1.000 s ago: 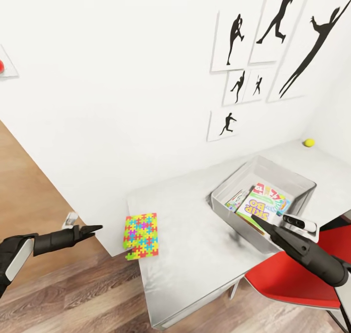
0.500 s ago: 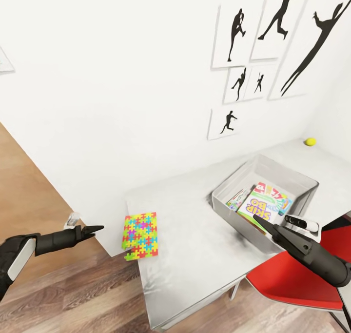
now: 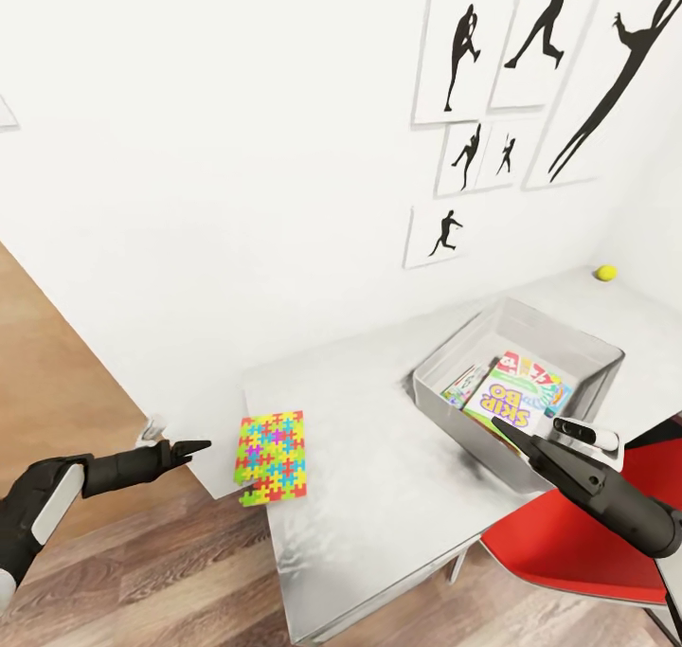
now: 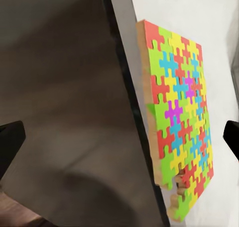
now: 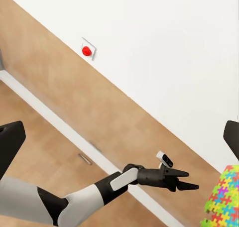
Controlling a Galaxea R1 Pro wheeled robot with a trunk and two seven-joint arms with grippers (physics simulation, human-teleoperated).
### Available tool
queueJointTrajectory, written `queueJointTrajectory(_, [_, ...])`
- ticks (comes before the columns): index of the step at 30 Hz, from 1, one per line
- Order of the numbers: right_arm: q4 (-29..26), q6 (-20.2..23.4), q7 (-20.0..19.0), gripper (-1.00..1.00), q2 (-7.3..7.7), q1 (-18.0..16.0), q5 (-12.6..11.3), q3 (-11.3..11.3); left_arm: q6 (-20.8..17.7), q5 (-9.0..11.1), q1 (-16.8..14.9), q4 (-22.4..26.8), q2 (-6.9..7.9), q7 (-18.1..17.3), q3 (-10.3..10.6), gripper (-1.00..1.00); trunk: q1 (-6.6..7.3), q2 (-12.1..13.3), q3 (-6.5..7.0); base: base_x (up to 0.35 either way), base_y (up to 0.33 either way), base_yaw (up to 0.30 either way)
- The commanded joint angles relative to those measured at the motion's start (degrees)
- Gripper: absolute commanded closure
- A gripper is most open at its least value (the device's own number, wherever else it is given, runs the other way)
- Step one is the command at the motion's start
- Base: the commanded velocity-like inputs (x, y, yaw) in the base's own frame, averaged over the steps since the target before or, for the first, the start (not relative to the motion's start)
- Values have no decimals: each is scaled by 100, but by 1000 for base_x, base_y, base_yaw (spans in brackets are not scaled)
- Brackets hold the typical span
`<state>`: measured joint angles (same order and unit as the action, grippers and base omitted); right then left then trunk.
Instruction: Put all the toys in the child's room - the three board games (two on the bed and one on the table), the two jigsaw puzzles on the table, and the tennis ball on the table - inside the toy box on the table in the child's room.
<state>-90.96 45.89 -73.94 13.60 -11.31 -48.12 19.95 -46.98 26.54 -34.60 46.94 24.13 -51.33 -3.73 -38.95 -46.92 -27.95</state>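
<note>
A jigsaw puzzle (image 3: 273,443) of bright interlocking pieces lies flat at the left edge of the table (image 3: 379,458), slightly over the rim. My left gripper (image 3: 197,448) hovers open just off that edge, level with the puzzle and pointing at it. The left wrist view has the puzzle (image 4: 179,122) ahead between the spread fingers. The toy box (image 3: 568,330) stands on the table with board games (image 3: 507,403) lying inside. My right gripper (image 3: 500,429) is open above the box's near wall. The tennis ball (image 3: 605,272) rests at the table's far corner.
A red chair (image 3: 568,548) stands under my right arm at the table's near side. A white wall with black silhouette pictures (image 3: 464,60) runs behind the table. Wood plank floor (image 3: 142,571) lies below my left arm. A red button (image 5: 87,51) sits on the wall.
My left gripper has crept a little closer to the jigsaw puzzle. The head view has shifted slightly. The right arm holds still.
</note>
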Motion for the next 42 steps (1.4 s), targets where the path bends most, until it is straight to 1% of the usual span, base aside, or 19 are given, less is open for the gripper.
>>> queueJointTrajectory(1, [-1,40,18,-100,2,-3,-22,0,-27,9,-3,2,-16,-4,-4,-100,-23,-46,-24,0,0,0])
queueJointTrajectory(4, [-1,32,83,-100,2,-3,-22,0,-24,9,-3,0,-58,4,-4,-100,-89,-167,-78,0,0,0])
queueJointTrajectory(8, [-1,19,168,-100,2,-3,-22,0,-31,15,-3,2,-99,-17,0,-100,-89,-167,-78,0,0,0])
queueJointTrajectory(18, [-1,3,194,-100,-1,-3,-22,-8,-35,18,-3,6,-110,-38,7,-100,-89,-167,-78,0,-7,0])
queueJointTrajectory(35, [-1,-8,179,-100,3,-3,-28,0,-20,18,-3,8,-110,-63,8,-100,-89,-167,-78,-8,-99,0])
queueJointTrajectory(42, [-1,-17,171,-100,3,-3,-28,0,-14,18,-3,8,-110,-69,10,-100,-89,-167,-78,0,-39,0])
